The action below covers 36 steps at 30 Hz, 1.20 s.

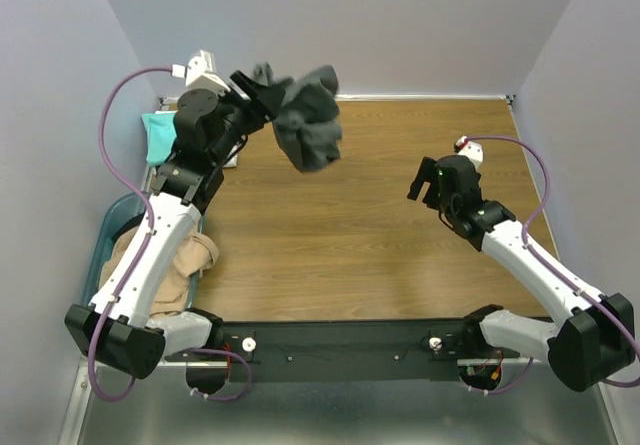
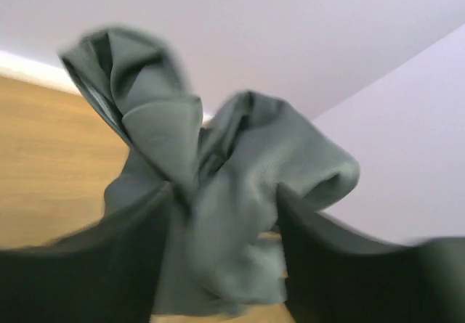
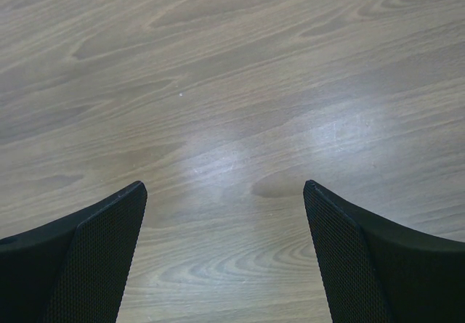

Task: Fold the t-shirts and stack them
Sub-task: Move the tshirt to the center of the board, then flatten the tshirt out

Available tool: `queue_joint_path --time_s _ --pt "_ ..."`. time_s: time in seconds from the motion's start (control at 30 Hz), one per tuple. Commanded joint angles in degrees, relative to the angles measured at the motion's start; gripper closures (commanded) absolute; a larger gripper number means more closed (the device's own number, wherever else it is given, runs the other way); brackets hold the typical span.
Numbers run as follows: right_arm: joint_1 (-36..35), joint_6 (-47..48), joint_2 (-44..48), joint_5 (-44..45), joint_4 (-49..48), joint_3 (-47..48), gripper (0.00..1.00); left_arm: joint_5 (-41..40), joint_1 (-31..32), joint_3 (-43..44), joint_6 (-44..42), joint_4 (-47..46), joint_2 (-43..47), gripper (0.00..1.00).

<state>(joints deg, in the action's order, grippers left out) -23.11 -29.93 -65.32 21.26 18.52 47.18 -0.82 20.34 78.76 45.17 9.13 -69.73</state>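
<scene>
L arm is raised high, beyond the far end of the basket (image 1: 108, 227), pointing out over the bench (image 1: 340, 255). Dark grey tee (image 1: 310, 125) is a crumpled wad in mid-air right at the L fingers (image 2: 94, 272), clear of the bench surface, on the side away from the basket. L wrist cam: cloth bunched betw the two fingers, which are parted partway. Pic is blurred, so can't tell if they're pinching it or it's loose.

Tan tee (image 1: 185, 265) is heaped in the basket, spilling over the rim nearest the bench. Teal tee (image 1: 157, 137) sits just past the basket's far end, partly behind the L arm.

R fingers (image 3: 87, 258) are spread wide w/ nothing betw them, low over bare wood, well apart from the basket on the opposite half of the bench.
</scene>
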Motion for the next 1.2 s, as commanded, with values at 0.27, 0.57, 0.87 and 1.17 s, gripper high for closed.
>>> queue_joint_path --time_s 0.27,0.57,0.87,1.17 --pt "0.44 -1.18 2.40 -0.60 -0.24 -4.55 0.05 1.26 0.05 -21.45 -6.49 11.62 3.02 0.25" --pt "0.44 -0.13 -9.46 -14.03 -0.68 -0.51 0.12 -1.63 0.05 -26.38 -10.36 11.97 -1.36 0.27" --pt "-2.46 1.37 -18.87 -23.72 -2.09 2.92 0.21 -4.02 -2.23 -28.05 -14.14 9.87 -7.96 0.33" --pt "-4.22 2.42 -27.75 -27.14 -5.16 9.59 0.29 -3.58 -4.43 -26.21 -17.04 5.82 -17.27 0.34"
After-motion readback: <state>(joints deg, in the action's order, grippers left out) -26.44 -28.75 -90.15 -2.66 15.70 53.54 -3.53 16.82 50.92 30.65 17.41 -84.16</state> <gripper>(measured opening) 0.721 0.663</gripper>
